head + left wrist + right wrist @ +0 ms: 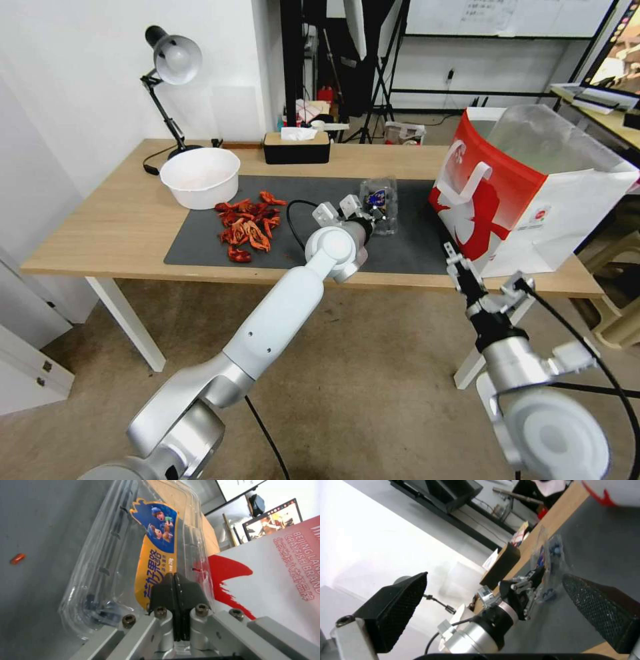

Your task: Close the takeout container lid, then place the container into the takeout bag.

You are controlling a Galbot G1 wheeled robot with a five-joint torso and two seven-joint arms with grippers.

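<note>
Clear plastic makes up the takeout container (pixel 380 203), which sits on the dark mat (pixel 200 243) near the middle of the table (pixel 100 227) in the head view, a blue and yellow label on its top. The left gripper (pixel 363 212) meets the box at its 7 o'clock edge. Red crayfish (pixel 245 225) lie at 9 o'clock from the box, a white bowl (pixel 200 177) at 10 o'clock, a black tissue box (pixel 297 148) at 11 o'clock. The takeout bag (pixel 527 190) stands open at 3 o'clock, close to the box. The right gripper (pixel 459 261) hangs off the table's front edge below the bag.

From the left wrist, the lid (pixel 140 542) is partly raised over the box, and the two black fingers (pixel 165 592) are pressed together on its rim.

From the right wrist, the right gripper's pads (pixel 398 605) stand spread wide with nothing between them.
</note>
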